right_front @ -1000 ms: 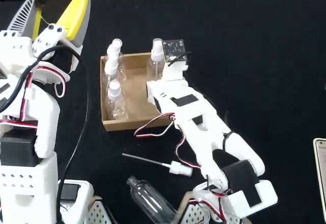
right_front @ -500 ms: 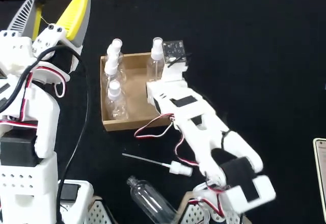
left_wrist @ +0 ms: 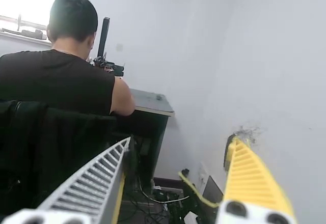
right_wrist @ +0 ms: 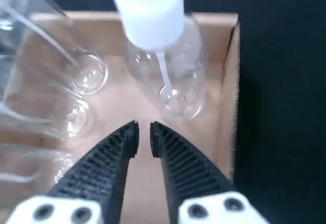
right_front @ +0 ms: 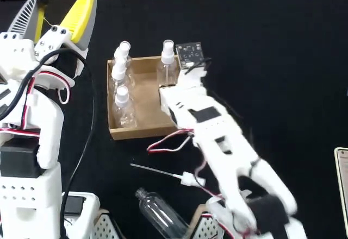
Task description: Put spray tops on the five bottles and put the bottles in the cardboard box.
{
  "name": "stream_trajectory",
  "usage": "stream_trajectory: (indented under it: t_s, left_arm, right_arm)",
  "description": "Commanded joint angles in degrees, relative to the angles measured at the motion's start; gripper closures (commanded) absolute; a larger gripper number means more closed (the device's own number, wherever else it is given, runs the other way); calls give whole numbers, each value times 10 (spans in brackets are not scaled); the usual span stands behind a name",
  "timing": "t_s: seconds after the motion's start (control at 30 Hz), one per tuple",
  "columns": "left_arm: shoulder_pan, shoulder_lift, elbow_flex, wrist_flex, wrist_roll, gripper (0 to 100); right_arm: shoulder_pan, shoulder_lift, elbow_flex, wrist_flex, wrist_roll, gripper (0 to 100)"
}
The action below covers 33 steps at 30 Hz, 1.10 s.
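Observation:
The cardboard box (right_front: 138,131) holds several clear bottles with white spray tops: three along one side (right_front: 122,95) and one in the far corner (right_front: 167,61). My right arm (right_front: 198,114) hangs over the box beside that corner bottle. In the right wrist view my right gripper (right_wrist: 143,131) is shut with nothing between its black fingers, just in front of the corner bottle (right_wrist: 163,71). One bottle without a top (right_front: 160,214) lies on the table near the front, a loose spray top (right_front: 187,179) with its long tube beside it. My left gripper (right_front: 57,11) is raised high, open and empty.
The black table spreads to the right of the box. A flat pale object (right_front: 342,179) lies at the table's right edge. The left arm's white body (right_front: 30,141) stands along the left side. A person sits in the room behind, away from the table.
My right arm has shifted slightly to the right and drawn away from the corner bottle, which stays standing in the box. The left arm has not moved.

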Motion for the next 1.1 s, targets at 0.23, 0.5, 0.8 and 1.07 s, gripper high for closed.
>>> stream_trajectory:
  t_s: [0.23,0.5,0.8,1.07]
  left_arm:
    - [1,-4,-6,-13,-3,726]
    - [1,-4,-6,-13,-3,726]
    - [-62,-4,-8,-20,14,726]
    - [-226,-4,-4,-38,186,726]
  right_arm:
    - [11,-253,-134,489,228,847]
    - [-114,-319,-124,616,229,849]
    - [-348,-290,-25,546,107,846]
    - [-422,-255,36,474,60,845]
